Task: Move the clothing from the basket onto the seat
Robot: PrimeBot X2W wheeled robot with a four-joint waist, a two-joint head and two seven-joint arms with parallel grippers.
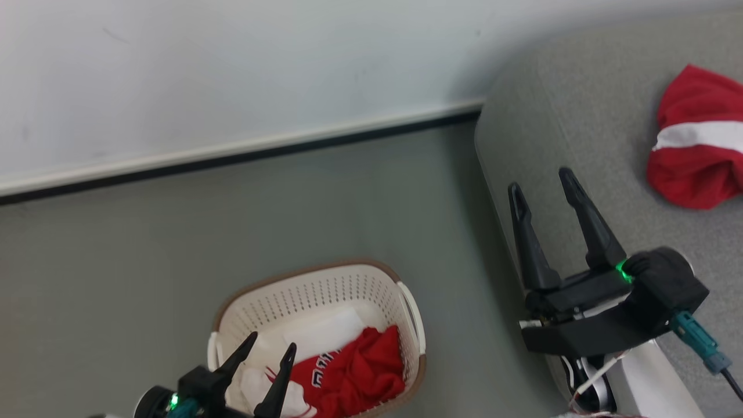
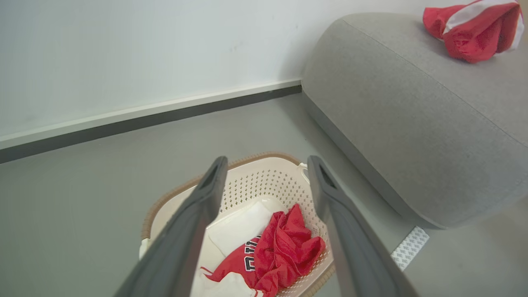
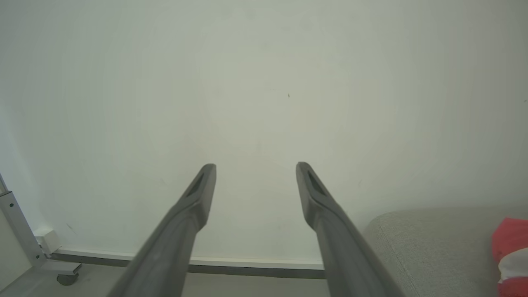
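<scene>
The cream basket [image 1: 371, 281] [image 2: 264, 181] stands on the floor and holds red and white clothing [image 1: 360, 371] [image 2: 284, 247]. One red and white garment [image 1: 696, 145] [image 2: 474, 29] [image 3: 511, 251] lies on the grey seat [image 1: 580, 116] [image 2: 412, 123] [image 3: 429, 247]. My left gripper [image 1: 273, 342] [image 2: 266, 163] hangs open above the basket's near side, with nothing between its fingers. My right gripper [image 1: 540, 180] [image 3: 255, 167] is open and empty over the seat's left edge, pointing at the wall.
A white wall [image 1: 232, 69] with a dark baseboard [image 1: 232, 159] runs behind the grey floor [image 1: 145, 261]. A metal frame leg with a caster [image 3: 62, 278] stands at the wall in the right wrist view. A white patterned strip [image 2: 410, 247] lies on the floor by the seat.
</scene>
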